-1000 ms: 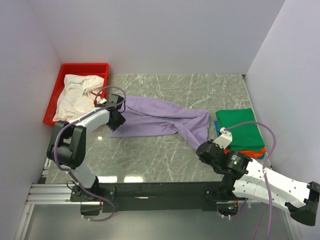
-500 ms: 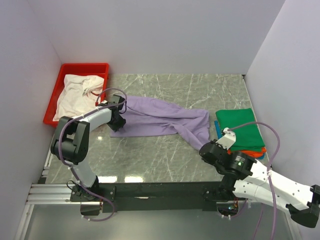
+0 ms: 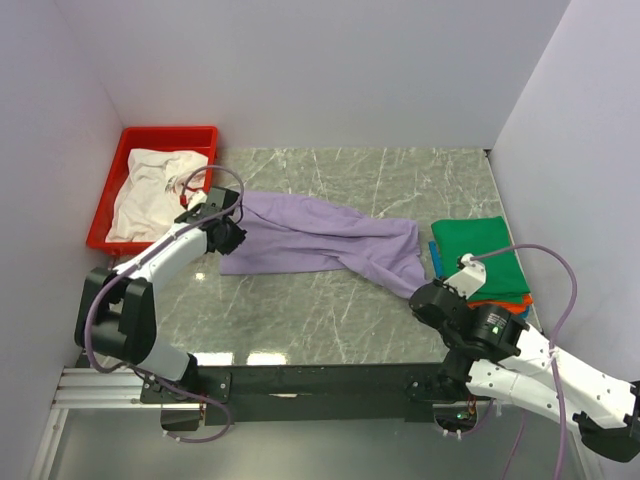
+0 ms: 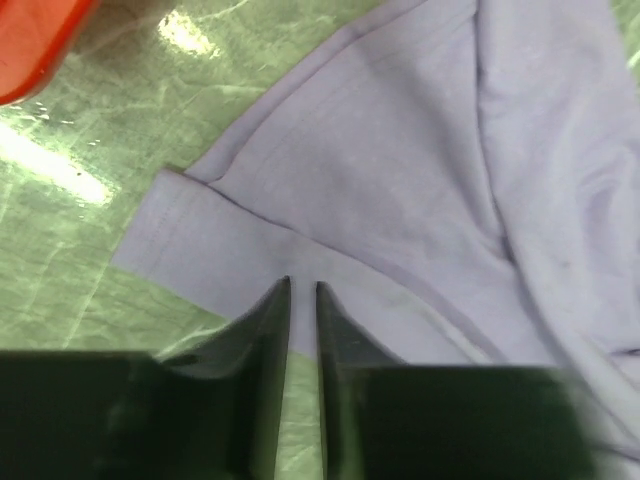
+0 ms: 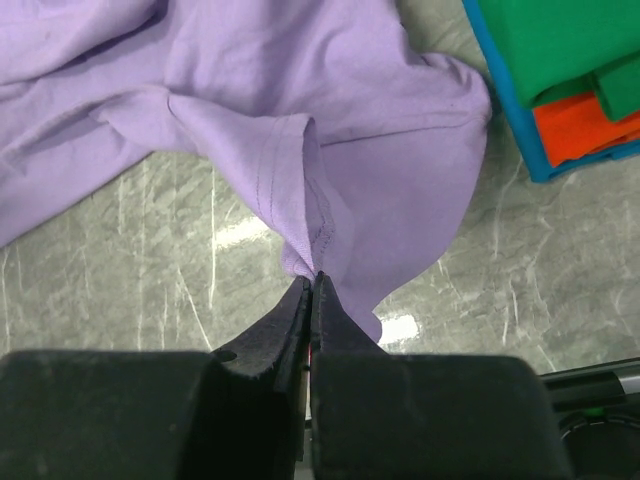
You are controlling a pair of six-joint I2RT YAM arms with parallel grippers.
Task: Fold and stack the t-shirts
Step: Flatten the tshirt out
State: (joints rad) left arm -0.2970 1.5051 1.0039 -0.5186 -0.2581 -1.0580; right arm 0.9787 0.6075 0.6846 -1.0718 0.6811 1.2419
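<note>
- Right claw (image 5: 312,280): pressed together, pinching a bunched hem of the purple shirt (image 5: 330,110).
- Left claw (image 4: 302,287): fingers a slit apart above the shirt's sleeve seam; it is not gripping.
- Purple shirt lies spread across the table (image 3: 300,312), between the red tray (image 3: 170,132) and the green-topped folded stack (image 3: 480,255).
- White shirt (image 3: 150,190): crumpled in the tray.

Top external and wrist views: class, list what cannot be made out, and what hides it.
Right gripper: top view, hidden under its own wrist.
Orange shirt, blue shirt: both views, green shirt covers all but edges.
White shirt: top view, too small to read its folds.
</note>
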